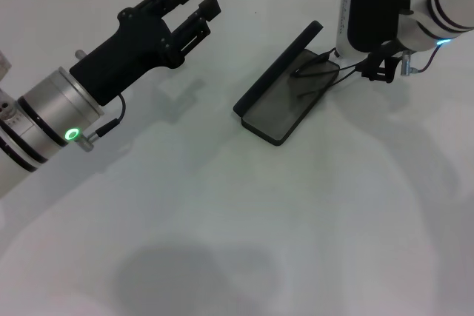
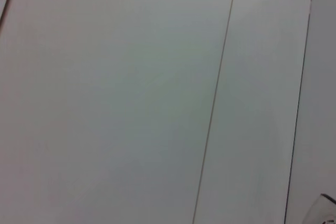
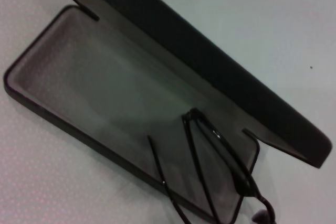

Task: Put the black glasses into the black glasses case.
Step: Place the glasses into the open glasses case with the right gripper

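Note:
The black glasses case (image 1: 285,109) lies open on the white table, right of centre, its lid (image 1: 278,72) standing up on the left side. Grey lining fills the case (image 3: 94,77) in the right wrist view. The black glasses (image 1: 320,70) hang tilted over the case's far end. One end of the glasses (image 3: 218,137) reaches down to the lining near the lid, and the temple arms slant out at the bottom of the right wrist view. My right gripper (image 1: 375,70) holds them from the right, just beyond the case's far corner. My left gripper (image 1: 196,1) hovers open at the upper left, well away from the case.
The white table (image 1: 222,205) spreads around the case with nothing else on it. The left wrist view shows only pale flat panels (image 2: 115,98) with thin dark seams, and a bit of a pale rounded object in the lower right corner.

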`<act>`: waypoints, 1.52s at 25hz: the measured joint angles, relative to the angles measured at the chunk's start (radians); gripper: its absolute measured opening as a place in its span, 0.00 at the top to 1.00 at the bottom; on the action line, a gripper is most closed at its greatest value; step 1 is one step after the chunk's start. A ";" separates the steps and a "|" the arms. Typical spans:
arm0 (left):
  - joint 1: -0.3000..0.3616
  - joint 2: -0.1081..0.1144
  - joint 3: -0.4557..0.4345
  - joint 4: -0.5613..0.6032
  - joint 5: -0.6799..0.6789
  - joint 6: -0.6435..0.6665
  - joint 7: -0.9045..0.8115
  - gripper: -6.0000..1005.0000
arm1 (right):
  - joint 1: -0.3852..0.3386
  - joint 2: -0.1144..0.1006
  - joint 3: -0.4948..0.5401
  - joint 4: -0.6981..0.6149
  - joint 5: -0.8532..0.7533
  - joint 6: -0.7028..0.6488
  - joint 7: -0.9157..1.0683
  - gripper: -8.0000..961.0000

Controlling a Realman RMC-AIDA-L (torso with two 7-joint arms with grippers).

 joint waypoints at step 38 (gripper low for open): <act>-0.008 -0.004 0.000 0.001 0.000 0.002 0.000 0.44 | 0.010 0.000 -0.186 0.077 -0.028 0.157 0.033 0.74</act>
